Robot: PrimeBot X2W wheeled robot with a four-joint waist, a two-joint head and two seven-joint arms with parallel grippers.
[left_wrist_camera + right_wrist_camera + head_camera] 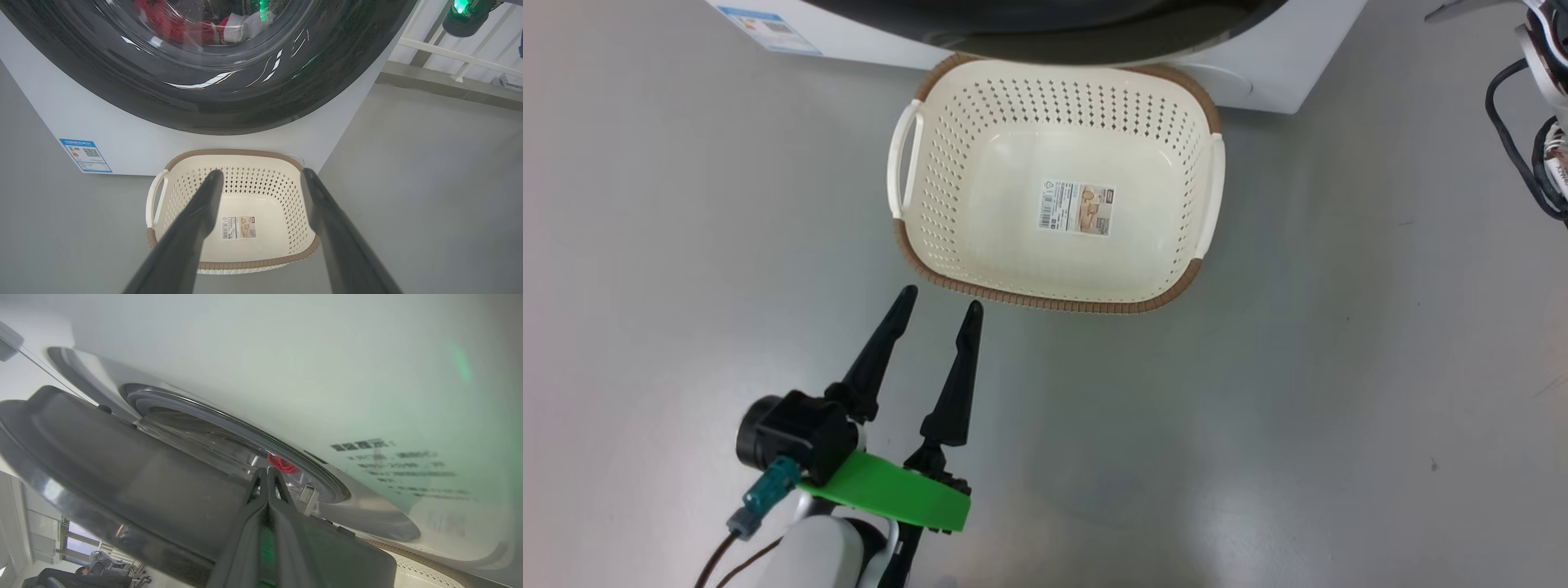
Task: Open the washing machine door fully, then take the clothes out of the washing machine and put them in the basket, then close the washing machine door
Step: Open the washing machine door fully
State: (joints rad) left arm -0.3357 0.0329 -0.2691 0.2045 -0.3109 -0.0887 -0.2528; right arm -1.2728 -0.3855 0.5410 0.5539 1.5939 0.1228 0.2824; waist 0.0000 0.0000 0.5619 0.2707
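Observation:
The basket (1045,298) stands empty on the grey floor right before the washing machine (1258,82). My left gripper (940,300) hovers open just short of the basket's near rim, nothing between its fingers (196,220). Through the glass of the washing machine door (204,106) the clothes show, red (171,24) and white (241,30). In the right wrist view the door (102,465) stands slightly ajar from the machine's front (286,355). My right gripper (267,470) is shut, its tips in that gap by the door's edge, a bit of red cloth (282,463) just beyond.
A blue label sticker (86,155) sits low on the machine's front. Black cables (1515,147) hang at the far right of the head view. A white railing (449,53) runs behind the machine's right side. Open grey floor (1298,408) lies around the basket.

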